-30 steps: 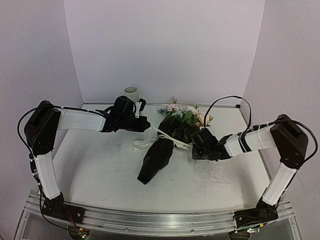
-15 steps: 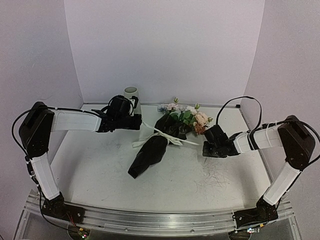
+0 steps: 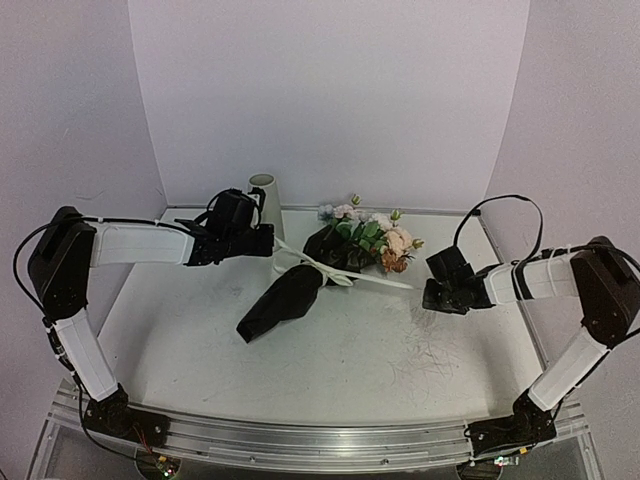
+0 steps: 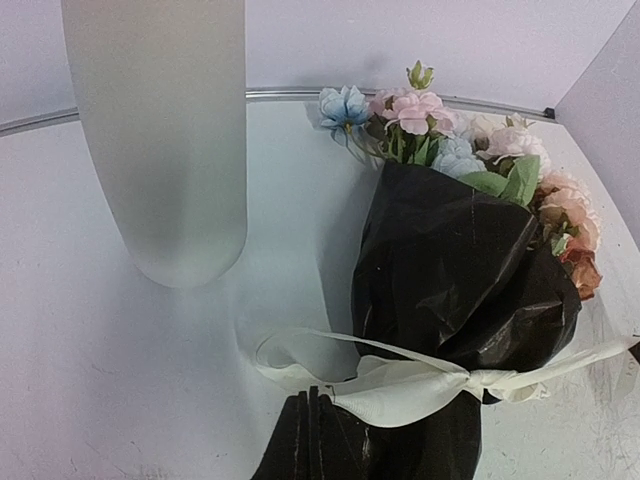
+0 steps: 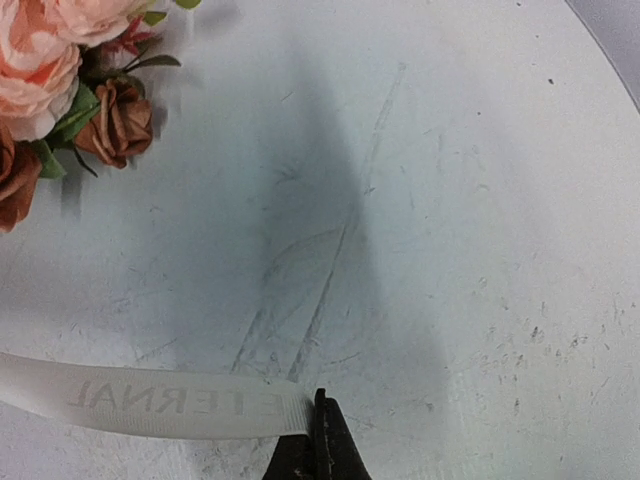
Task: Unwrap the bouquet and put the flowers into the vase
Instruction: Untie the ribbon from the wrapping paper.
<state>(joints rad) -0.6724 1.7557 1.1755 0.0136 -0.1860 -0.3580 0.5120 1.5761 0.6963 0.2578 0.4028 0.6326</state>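
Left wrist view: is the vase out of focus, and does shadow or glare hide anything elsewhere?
Left wrist: the vase is close and soft-edged, the bouquet sharp with a slight sheen. Right wrist: a broad soft shadow crosses the table, yet the ribbon lettering is legible. Top external: even light, no glare.

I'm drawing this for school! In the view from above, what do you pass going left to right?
Vase → flowers → right end effector, pinching the end of the cream ribbon.
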